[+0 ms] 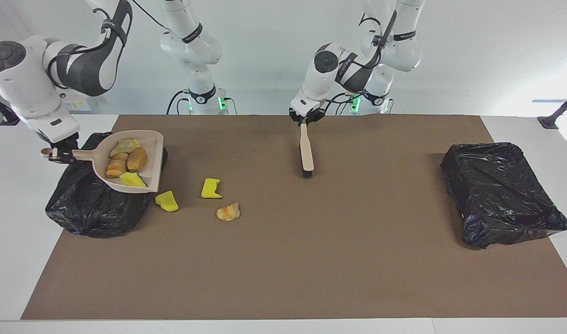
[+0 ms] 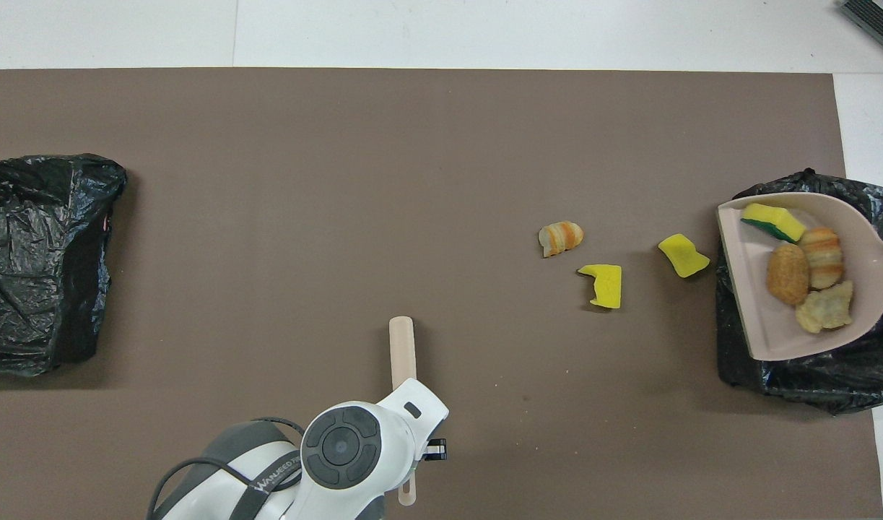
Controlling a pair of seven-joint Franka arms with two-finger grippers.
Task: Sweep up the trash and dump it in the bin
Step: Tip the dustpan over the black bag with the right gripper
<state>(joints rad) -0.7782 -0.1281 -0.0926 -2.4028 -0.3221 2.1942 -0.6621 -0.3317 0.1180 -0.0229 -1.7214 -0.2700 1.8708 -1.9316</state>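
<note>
Facing view: right gripper pinches the dustpan handle, holding it, loaded with trash, over the bin. Three more pieces lie on the mat beside that bin. Left gripper pinches the brush, bristles down on the mat.

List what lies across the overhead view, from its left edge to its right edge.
Black bin → brush → striped bread piece → yellow chunk → second yellow chunk → loaded dustpan over the other bin.
</note>
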